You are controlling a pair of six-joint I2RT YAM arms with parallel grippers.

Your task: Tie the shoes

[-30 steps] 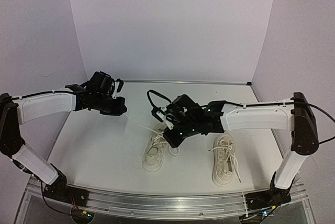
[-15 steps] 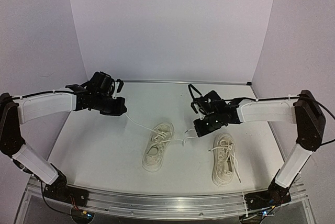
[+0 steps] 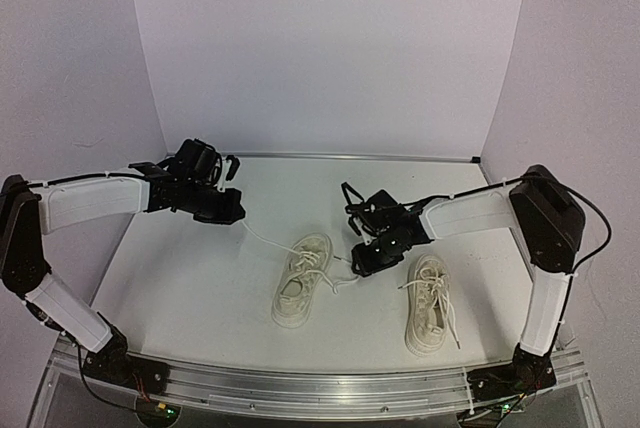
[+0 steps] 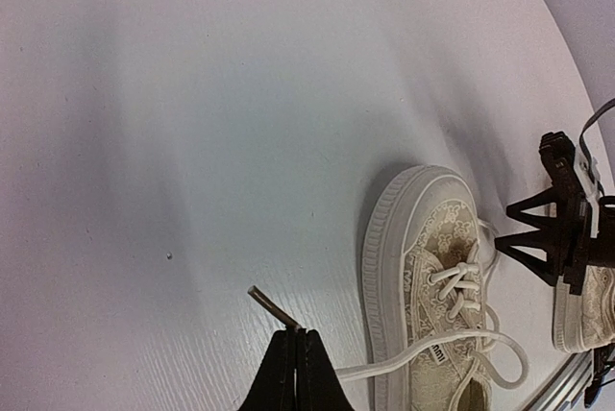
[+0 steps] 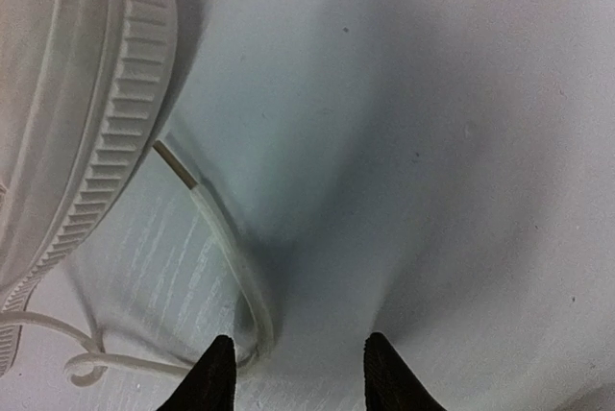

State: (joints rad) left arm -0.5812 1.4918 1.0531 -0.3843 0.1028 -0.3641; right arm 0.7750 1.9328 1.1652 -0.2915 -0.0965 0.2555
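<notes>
Noted right hand (image 5: 300,373), just right of the centre shoe (image 3: 300,283), newly parted; released lace end (image 5: 226,238) lying on the surface (image 3: 200,288) beside it. Found left hand (image 4: 296,358), left of that shoe, pinching the other lace (image 4: 413,351) taut. Second shoe (image 3: 428,303) further right. Judged knot unfinished.

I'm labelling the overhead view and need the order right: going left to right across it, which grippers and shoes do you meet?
left gripper, shut on a lace → left-hand shoe → right gripper, open → right-hand shoe
</notes>
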